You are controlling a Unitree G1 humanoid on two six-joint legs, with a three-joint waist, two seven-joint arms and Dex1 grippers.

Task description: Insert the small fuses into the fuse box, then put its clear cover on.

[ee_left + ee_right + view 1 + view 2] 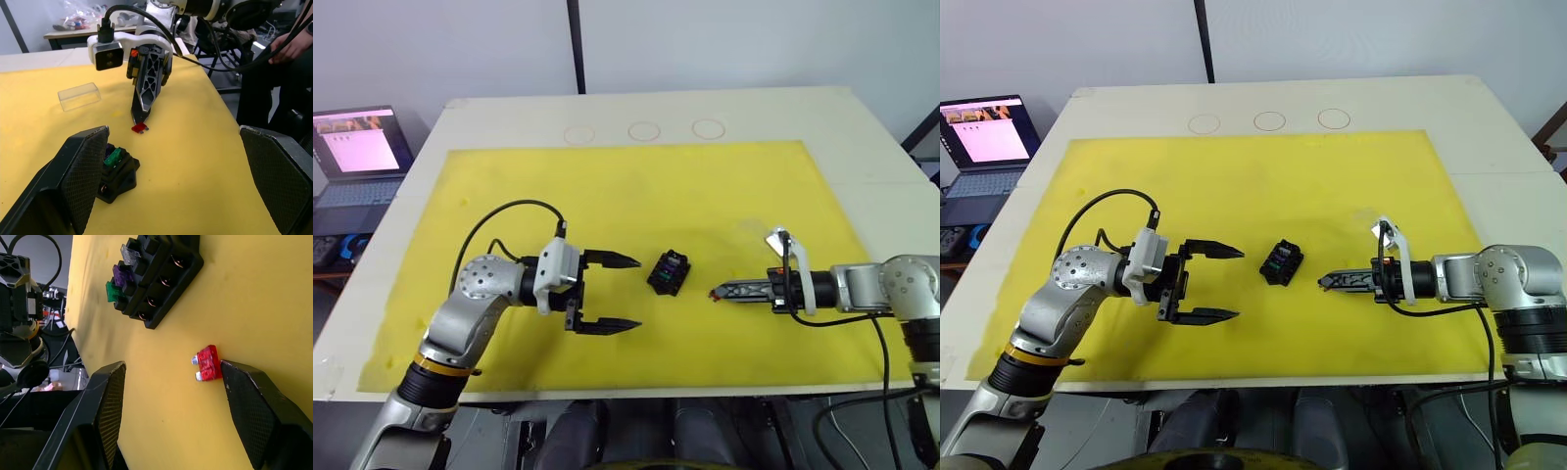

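Left end effector point(610, 291) hangs well above the yellow mat point(636, 186) with its fingers spread wide and nothing between them, just to the left of the fuse box point(669, 271). That box sits near the mat's middle with the green fuse point(113, 291) and a purple and a clear one already seated along one edge. The red fuse point(207, 363) lies flat on the mat between the box and the right end effector point(171, 396), whose fingers are parted around it, one tip touching its side. My worry is that a closing pinch on so small a flat piece may flick it away or pick it up crooked. The clear cover point(78, 96) rests farther right, behind the right wrist, well clear. Open mat surrounds everything, and the bench point(862, 127) edges lie far off.
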